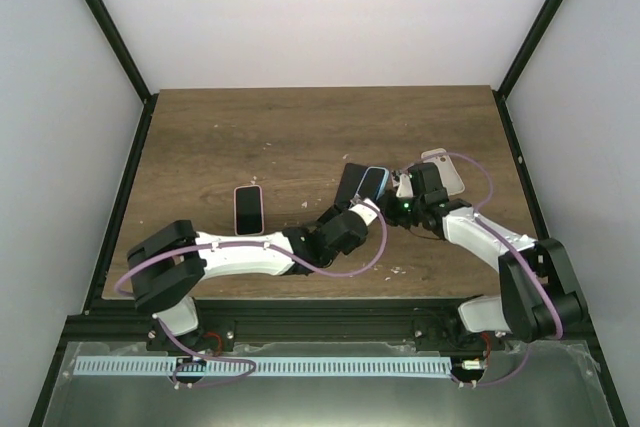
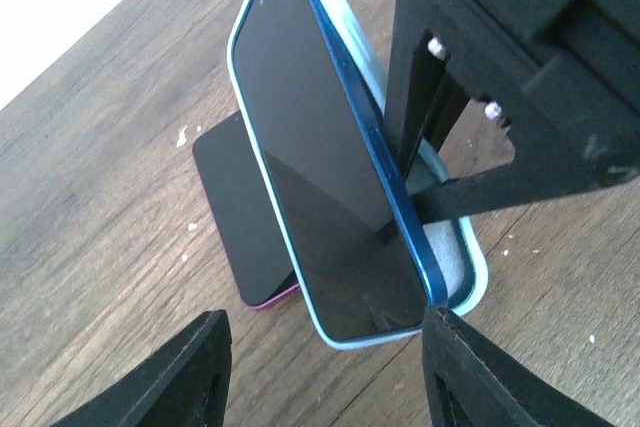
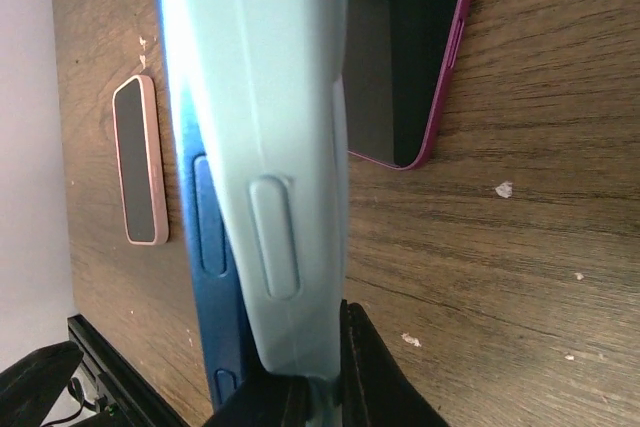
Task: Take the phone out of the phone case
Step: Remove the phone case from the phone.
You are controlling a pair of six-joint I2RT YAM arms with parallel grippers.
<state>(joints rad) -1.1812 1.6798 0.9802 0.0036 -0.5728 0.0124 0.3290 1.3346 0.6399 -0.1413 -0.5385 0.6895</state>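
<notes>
From above, you have the phone (image 1: pixel 373 183) propped up in the middle of the bench (image 1: pixel 205 137) between both arms. A pink-rimmed handset (image 1: pixel 248 208) lies flat to its left, well apart.

Left wrist: the phone's blue edge tilts out of the pale phone case (image 2: pixel 468 272). Your left end effector (image 2: pixel 327 322) is released (fingers straddle the lower end).

Right wrist: your right end effector (image 3: pixel 315 394) is clenched on the case's rim.

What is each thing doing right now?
blue phone: tilted up, one side popped out of case
light-blue case: pinched by right gripper
right gripper: shut on light-blue case
left gripper: open, gripping nothing
pink phone: flat, screen dark
magenta-edged phone: lying flat
</notes>
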